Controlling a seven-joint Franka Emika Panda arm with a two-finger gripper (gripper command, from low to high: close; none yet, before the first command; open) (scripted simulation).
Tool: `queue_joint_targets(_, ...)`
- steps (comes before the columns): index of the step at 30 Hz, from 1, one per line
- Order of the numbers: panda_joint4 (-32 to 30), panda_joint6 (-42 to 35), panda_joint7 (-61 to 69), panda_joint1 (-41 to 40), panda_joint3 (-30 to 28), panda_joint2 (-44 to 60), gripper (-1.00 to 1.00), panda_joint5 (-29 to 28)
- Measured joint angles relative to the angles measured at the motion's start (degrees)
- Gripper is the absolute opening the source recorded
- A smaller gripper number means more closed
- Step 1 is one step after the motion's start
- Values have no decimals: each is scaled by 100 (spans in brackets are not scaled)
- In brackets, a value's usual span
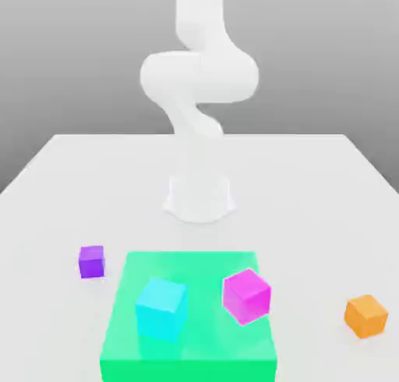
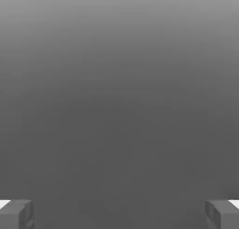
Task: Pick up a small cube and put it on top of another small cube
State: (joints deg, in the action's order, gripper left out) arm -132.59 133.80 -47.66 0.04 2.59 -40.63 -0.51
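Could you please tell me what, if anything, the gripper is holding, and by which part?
Nothing is held: the gripper stands open in the hand view, with no object between its fingers.

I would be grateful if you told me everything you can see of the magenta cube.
The magenta cube is plain and solid-looking, with flat, unmarked faces in slightly different shades of bright pink and a pale outline along some edges. It appears whole. It sits toward the exterior view's right side of the green block, turned at an angle to the block's edges, one corner toward the camera. The cyan cube is apart from it, and nothing lies on top of it.
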Motion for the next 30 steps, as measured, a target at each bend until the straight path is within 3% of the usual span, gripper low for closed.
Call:
queue_joint_targets(18, -581, 1452, -1750, 409, 1734, 3772, 0, -973)
queue_joint_targets(26, -836, 2089, -2520, 1088, 1913, 5434, 0, -1399)
queue_joint_targets(30, -720, 2623, -2943, 1530, 1507, 6264, 0, -1870)
